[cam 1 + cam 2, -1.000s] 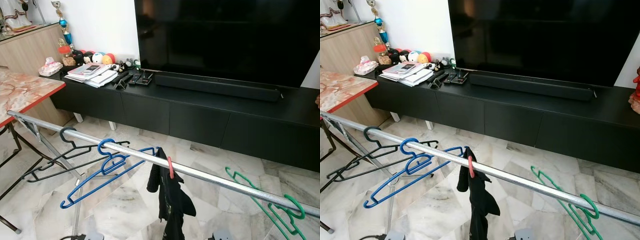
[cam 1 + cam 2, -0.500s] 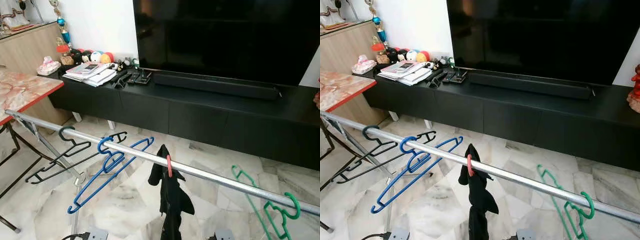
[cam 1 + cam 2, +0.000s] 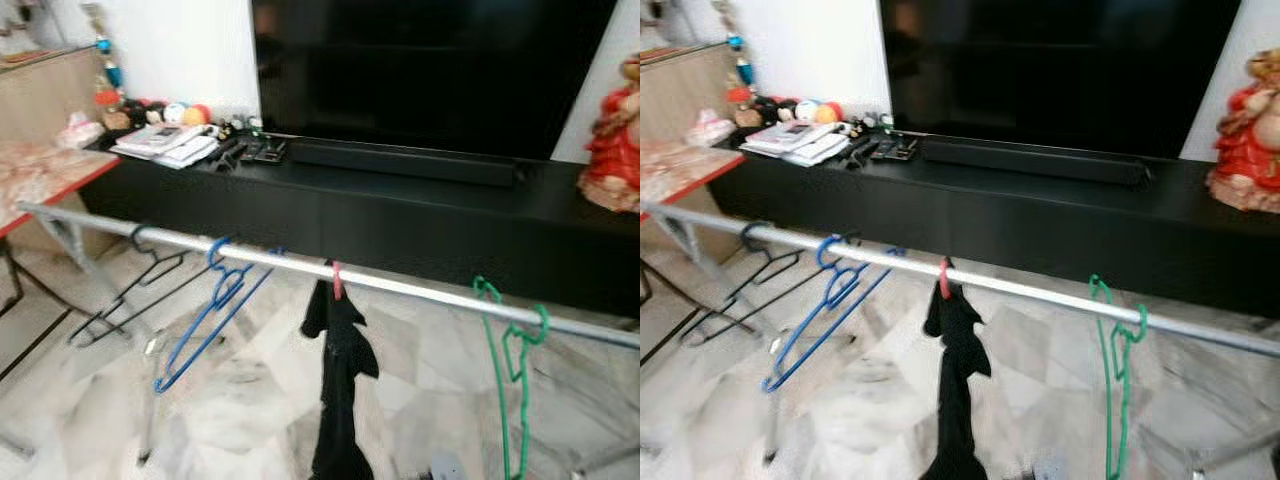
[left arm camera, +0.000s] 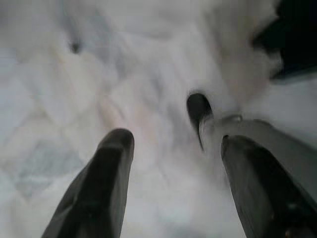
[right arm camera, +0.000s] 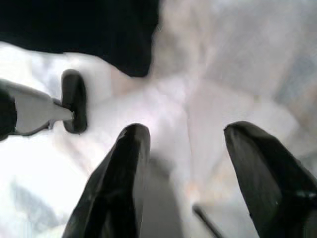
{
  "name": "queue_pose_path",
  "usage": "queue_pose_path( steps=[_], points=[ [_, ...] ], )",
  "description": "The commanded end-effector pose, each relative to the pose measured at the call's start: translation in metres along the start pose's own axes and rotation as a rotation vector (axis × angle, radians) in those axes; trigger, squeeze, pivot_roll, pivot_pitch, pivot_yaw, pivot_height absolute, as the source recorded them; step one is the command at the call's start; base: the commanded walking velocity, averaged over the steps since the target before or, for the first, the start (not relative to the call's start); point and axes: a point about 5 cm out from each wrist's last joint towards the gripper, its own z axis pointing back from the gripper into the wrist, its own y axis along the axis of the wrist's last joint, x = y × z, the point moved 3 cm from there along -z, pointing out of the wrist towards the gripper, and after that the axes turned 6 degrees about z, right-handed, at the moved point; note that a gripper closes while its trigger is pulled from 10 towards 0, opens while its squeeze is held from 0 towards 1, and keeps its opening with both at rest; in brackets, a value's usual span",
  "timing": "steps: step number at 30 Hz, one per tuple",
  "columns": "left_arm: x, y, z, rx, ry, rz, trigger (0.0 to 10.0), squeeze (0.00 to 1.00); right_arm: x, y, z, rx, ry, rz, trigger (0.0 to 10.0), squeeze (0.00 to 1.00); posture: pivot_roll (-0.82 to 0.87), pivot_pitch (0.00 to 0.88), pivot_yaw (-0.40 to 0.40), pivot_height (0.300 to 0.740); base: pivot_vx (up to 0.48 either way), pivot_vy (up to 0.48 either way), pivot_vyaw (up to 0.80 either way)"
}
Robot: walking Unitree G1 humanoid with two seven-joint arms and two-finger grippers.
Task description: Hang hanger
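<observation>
rail (image 3: 400,286): silver rod across the view in front of the robot, runs from robot's left, sloping down toward its right; long axis side to side.
green hanger (image 3: 505,340): hooked on rail, robot's right part; body hangs straight down below the rail, edge-on to cam.
blue hanger (image 3: 215,300): hooked on rail, left part; body swings down toward robot's left.
black hanger (image 3: 135,280): hooked further left, near rail end; also slants down-left.
black cloth (image 3: 338,390): hangs mid-rail on a pink hook (image 3: 337,282), between blue and green hangers.
left end effector (image 4: 171,173): released, fingers apart, nothing between; faces pale marble floor (image 4: 74,74), low, beside a grey leg w/ a dark foot.
right end effector (image 5: 183,173): released, fingers apart, empty; also faces floor, low.
key relation: all hangers in sight sit on the rail, up and ahead of both end effectors, which point down at the floor. Green one lies to the right side, so right arm looks nearer to it; blue and black nearer the left arm.
task status (est.): no hanger in hand; looks like either done or btw hangers — can't tell which.
backdrop: black TV surface (image 3: 560,200) behind rail, red figurine (image 3: 612,135) at its right end; frames blurred.
</observation>
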Motion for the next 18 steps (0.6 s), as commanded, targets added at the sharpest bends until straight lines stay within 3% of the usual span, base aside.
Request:
queue_pose_path(
  steps=[1, 18],
  points=[
    [-0.003, -0.034, 0.006, -0.112, 0.011, 0.006, 10.0, 0.0, 0.001, 0.01, -0.001, 0.037, -0.004, 0.003, 10.0, 0.0, 0.03, 0.031, 0.026, 0.74, -0.27, 0.0, 0.0],
    [0.009, -0.03, 0.003, -0.108, 0.016, 0.018, 10.0, 0.0, 0.001, 0.011, -0.001, 0.036, -0.006, 0.005, 10.0, 0.0, 0.03, 0.024, 0.027, 0.74, 0.0, 0.0, 0.0]
  ],
)
